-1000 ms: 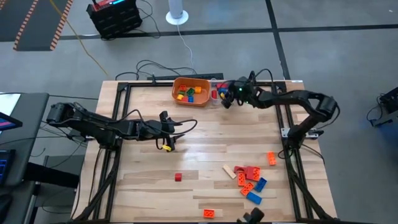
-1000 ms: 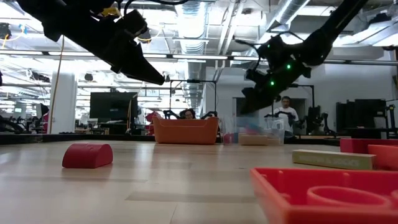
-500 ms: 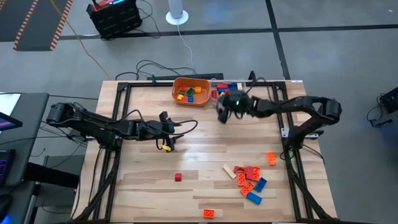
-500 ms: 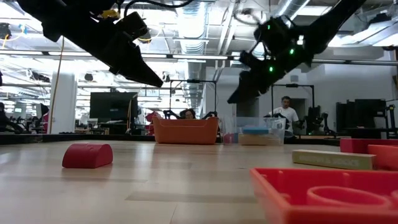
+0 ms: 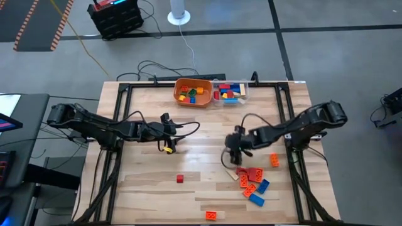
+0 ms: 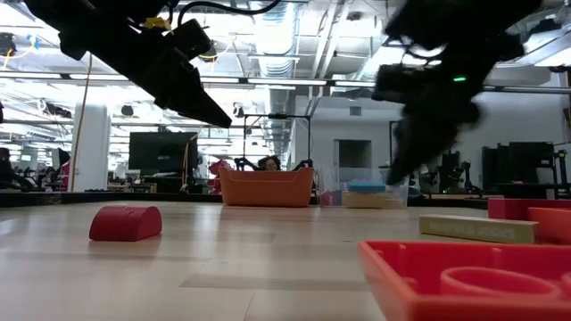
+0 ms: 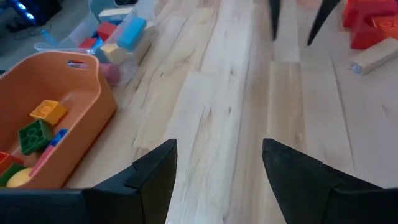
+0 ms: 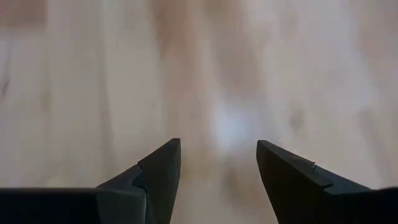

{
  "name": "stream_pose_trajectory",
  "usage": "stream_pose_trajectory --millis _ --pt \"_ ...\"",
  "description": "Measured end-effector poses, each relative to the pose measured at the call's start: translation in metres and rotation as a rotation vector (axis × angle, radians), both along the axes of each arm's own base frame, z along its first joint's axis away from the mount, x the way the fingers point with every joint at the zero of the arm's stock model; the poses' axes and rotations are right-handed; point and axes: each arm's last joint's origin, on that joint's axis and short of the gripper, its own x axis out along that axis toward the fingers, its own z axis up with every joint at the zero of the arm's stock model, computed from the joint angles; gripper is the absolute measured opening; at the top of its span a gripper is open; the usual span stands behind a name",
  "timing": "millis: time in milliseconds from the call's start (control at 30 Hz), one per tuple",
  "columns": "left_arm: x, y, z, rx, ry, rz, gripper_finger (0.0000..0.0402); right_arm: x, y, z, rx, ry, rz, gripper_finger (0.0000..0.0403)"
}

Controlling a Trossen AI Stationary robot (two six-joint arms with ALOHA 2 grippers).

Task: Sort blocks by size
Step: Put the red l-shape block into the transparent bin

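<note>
My right gripper's [image 5: 233, 152] fingers [image 8: 160, 168] stand apart, empty, above bare wood beside the loose red, orange, blue and tan plastic bricks [image 5: 253, 181]. My left gripper [image 5: 168, 142] waits mid-table, spread and empty. More bricks fill the orange plastic bowl [image 5: 188, 100] and clear plastic container [image 5: 246, 95].

bowl [image 5: 193, 93] left of container [image 5: 230, 91], table's [image 5: 201, 144] far edge; blocks [image 5: 251, 182] near-right

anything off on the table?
Nothing damaged or spilled. Unsorted blocks cluster at the near right; a red one and an orange one lie apart. Right gripper hovers open and empty by the cluster.
</note>
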Motion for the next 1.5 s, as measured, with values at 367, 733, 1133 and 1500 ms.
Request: stream_pose_trajectory --millis 367,733,1133,1500 --pt "0.000 -0.004 0.000 0.008 0.007 -0.018 0.0231 -0.043 0.038 0.032 0.195 0.053 -0.009 0.0233" --pt "-0.002 -0.003 -0.003 0.008 0.033 -0.010 0.0231 -0.048 0.066 0.018 0.282 0.136 -0.037 0.0210" --pt "0.000 -0.003 0.000 0.048 0.034 -0.013 0.0231 -0.036 0.066 0.002 0.239 0.238 -0.042 0.0200" --pt "-0.001 -0.004 -0.002 0.049 0.055 -0.018 0.0231 -0.033 0.065 -0.009 0.229 0.296 -0.030 0.0180"
